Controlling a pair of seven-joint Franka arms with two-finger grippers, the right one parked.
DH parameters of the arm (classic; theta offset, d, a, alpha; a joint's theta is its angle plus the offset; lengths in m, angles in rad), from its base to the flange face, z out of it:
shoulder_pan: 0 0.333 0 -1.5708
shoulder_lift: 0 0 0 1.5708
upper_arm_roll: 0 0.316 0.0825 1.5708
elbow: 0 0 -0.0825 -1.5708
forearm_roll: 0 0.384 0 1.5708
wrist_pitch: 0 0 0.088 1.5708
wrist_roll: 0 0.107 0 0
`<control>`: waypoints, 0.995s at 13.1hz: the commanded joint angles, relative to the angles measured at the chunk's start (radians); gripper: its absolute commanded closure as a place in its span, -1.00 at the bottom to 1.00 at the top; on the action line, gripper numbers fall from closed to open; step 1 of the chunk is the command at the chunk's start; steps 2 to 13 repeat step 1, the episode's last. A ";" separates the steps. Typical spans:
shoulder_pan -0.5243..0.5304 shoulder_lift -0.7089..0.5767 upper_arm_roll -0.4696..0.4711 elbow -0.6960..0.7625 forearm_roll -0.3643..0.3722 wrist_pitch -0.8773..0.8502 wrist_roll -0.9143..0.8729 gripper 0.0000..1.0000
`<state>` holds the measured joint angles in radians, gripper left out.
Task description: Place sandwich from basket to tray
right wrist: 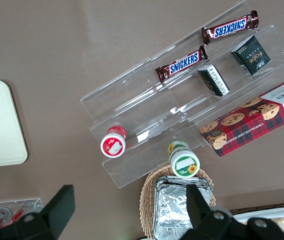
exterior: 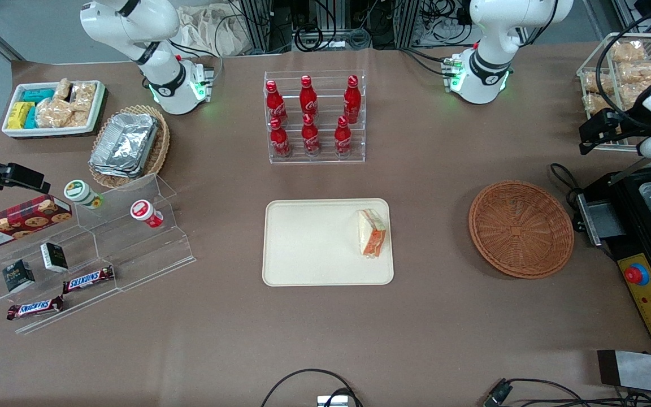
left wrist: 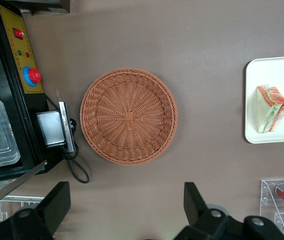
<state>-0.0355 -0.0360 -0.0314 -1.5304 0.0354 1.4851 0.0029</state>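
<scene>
The table [exterior: 444, 316] carries the tray [exterior: 303, 249] at its middle, with the basket [exterior: 520, 229] well apart from it toward the working arm's end. The sandwich [exterior: 372, 232] lies on the tray, at the edge nearest the basket. The gripper [left wrist: 126, 210] hangs high above the table near the basket, its fingers [left wrist: 56, 205] spread wide and holding nothing.

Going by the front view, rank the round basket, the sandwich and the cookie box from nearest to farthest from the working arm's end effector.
The end effector hangs open at the working arm's end of the table.
1. Basket: nearest, at that same end.
2. Sandwich: on the tray, mid-table.
3. Cookie box: farthest, at the parked arm's end.
</scene>
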 commanded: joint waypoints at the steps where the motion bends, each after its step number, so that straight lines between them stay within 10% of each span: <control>1: -0.003 -0.022 0.007 -0.016 -0.019 -0.011 0.009 -1.00; 13: -0.003 -0.022 0.007 -0.016 -0.019 -0.011 0.009 -1.00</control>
